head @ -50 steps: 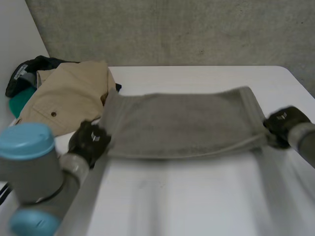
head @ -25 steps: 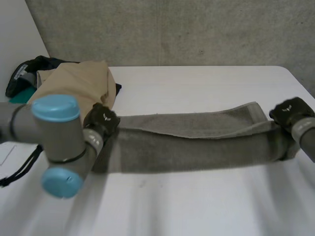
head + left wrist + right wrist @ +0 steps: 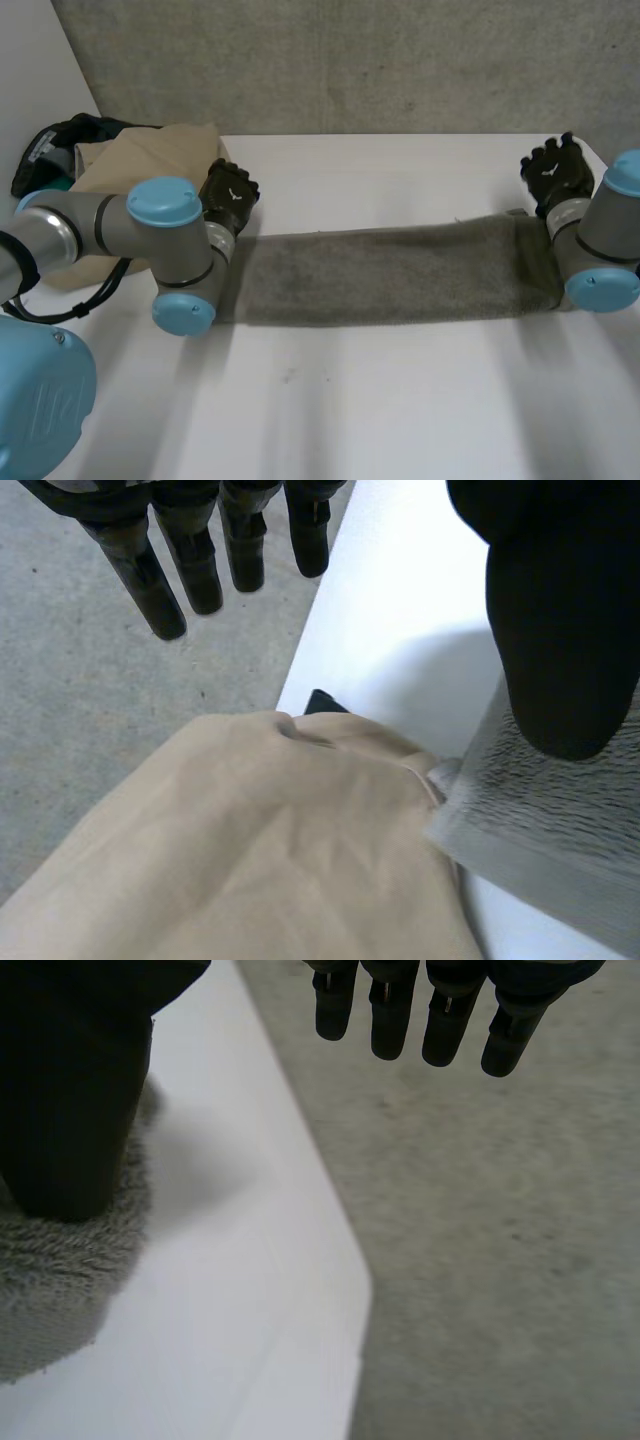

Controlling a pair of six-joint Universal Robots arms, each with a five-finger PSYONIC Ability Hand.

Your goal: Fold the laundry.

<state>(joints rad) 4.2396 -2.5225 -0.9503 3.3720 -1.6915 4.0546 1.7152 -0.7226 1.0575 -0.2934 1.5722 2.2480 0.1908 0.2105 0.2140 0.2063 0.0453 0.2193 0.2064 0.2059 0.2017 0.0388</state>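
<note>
**A:** What has moved?

**B:** Half a second ago my hands were still drawing the top layer over. Now the grey towel (image 3: 390, 275) lies as a long doubled strip across the middle of the white table (image 3: 400, 410).

**A:** And the hands?

**B:** My left hand (image 3: 230, 195) is at the far-left end, beside a tan garment (image 3: 130, 165). My right hand (image 3: 556, 172) is at the far-right end. Both have straight fingers and hold nothing.

**A:** Advice?

**B:** Lift clear without snagging, I judge, then bring the ends together squarely.
</note>
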